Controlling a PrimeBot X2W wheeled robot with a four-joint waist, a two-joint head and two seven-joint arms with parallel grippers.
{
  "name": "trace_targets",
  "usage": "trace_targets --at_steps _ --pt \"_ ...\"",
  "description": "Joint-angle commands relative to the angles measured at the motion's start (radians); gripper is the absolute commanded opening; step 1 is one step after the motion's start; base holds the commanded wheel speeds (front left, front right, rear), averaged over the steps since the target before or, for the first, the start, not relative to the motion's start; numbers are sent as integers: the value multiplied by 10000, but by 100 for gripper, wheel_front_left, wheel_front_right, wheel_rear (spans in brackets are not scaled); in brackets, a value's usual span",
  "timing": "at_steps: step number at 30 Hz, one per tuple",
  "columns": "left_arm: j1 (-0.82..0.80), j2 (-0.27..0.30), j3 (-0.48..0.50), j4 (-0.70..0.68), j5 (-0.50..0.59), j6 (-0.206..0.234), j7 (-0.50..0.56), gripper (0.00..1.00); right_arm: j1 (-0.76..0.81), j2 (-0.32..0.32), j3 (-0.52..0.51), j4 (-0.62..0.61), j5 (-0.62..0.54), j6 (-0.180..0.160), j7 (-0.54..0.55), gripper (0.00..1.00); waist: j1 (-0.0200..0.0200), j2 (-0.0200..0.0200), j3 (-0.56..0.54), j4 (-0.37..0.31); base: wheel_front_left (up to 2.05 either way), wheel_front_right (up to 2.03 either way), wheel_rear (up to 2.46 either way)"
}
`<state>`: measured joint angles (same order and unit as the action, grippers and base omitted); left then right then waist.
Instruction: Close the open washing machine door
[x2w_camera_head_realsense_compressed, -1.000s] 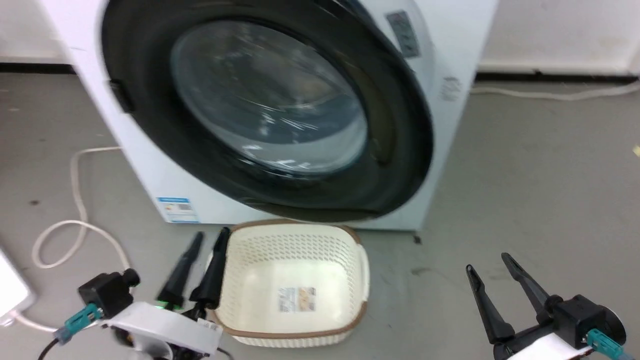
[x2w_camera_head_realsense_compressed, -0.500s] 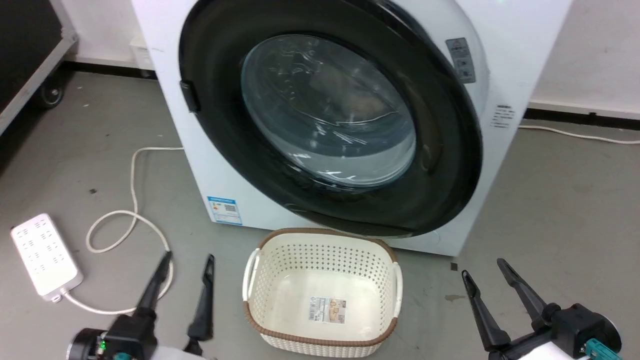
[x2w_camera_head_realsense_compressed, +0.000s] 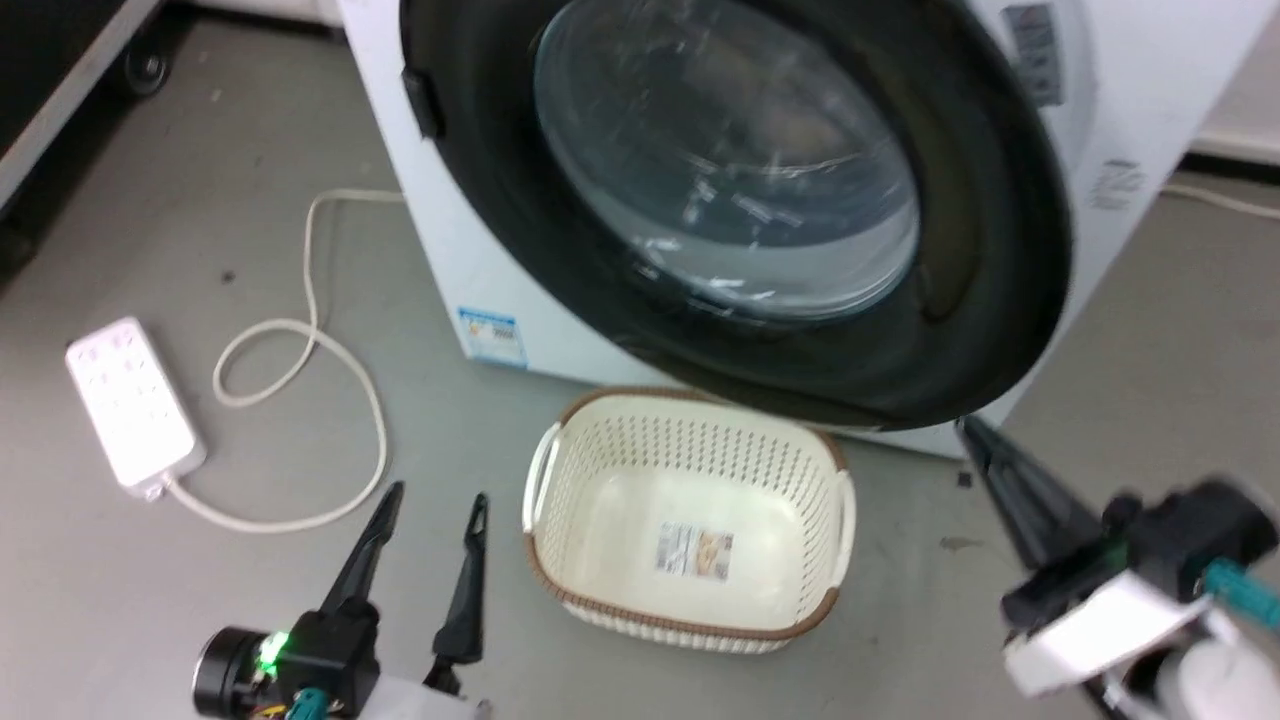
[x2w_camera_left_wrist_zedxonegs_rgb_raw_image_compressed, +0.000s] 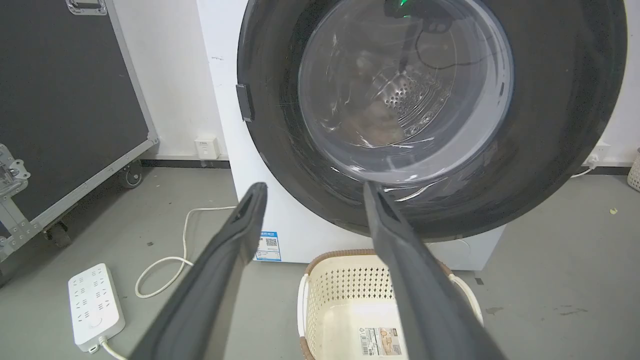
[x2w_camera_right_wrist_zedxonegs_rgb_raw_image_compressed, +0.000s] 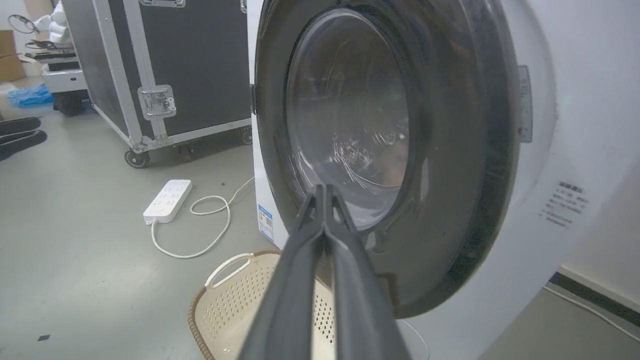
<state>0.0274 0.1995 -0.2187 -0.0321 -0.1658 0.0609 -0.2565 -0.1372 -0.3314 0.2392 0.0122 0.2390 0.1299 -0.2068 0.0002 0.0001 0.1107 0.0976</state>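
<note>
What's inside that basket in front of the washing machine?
Nothing loose lies in the basket where its inside shows. A printed label is stuck flat on the bottom. The near inner wall is hidden behind the basket's own rim, so that strip cannot be checked.

We see soft, even indoor light, seemingly from overhead, with faint shadows on the floor (x2w_camera_head_realsense_compressed: 120, 590). White glare streaks the washing machine door (x2w_camera_head_realsense_compressed: 730, 190) glass. The head view is motion-blurred, worst at the right tool (x2w_camera_head_realsense_compressed: 968, 428); wrist views bow outward near their edges.
</note>
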Motion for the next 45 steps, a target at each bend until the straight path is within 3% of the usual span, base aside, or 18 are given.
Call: trace_targets --at_steps 1,5,10,16,21,29,39,40,41,42,45 --pt "-205 -90 -53 7 90 -53 -52 100 -420 -327 117 -54 183 8 148 0 -2 -1 463 357 0 0 0" --pt "-497 -362 -62 11 191 -94 -52 100 -1801 -1486 800 66 863 8 786 0 -2 -1 974 618 0 0 0" --pt "-853 -619 -58 -29 333 -192 -53 100 -3389 -2491 951 644 1910 8 1345 0 -2 -1 1552 975 0 0 0" --pt "-1196 -911 -65 -47 442 -278 -53 100 -4610 -3118 669 1964 2499 8 1605 0 -2 -1 1971 1394 0 0 0" --pt "-1263 -1065 -49 -83 549 -308 -53 100 -5471 -3240 159 3121 2470 8 1806 0 -2 -1 2144 1597 0 0 0" --pt "-1304 -1219 41 -110 618 -359 -53 100 -6867 -2741 -949 4897 1971 8 2015 0 -2 -1 2264 1649 0 0 0" --pt "-1314 -1327 203 -22 639 -404 -53 100 -7215 -2055 -825 5615 1805 8 1513 0 -2 -1 1859 1336 0 0 0" --pt "-1276 -1331 239 15 638 -415 -53 100 -7105 -1972 -705 5572 1836 8 1388 18 -2 -1 1724 1269 0 0 0" --pt "-1232 -1331 281 55 632 -434 -53 100 -6957 -1909 -542 5493 1847 8 1252 74 -2 -1 1577 1193 0 0 0" --pt "-1191 -1327 332 98 621 -457 -53 100 -6786 -1850 -396 5415 1861 8 1111 100 -2 -1 1410 1105 0 0 0" --pt "-1053 -1285 504 225 576 -533 -53 100 -6116 -1685 -36 4986 1875 8 585 100 -2 -1 907 793 0 0 0"
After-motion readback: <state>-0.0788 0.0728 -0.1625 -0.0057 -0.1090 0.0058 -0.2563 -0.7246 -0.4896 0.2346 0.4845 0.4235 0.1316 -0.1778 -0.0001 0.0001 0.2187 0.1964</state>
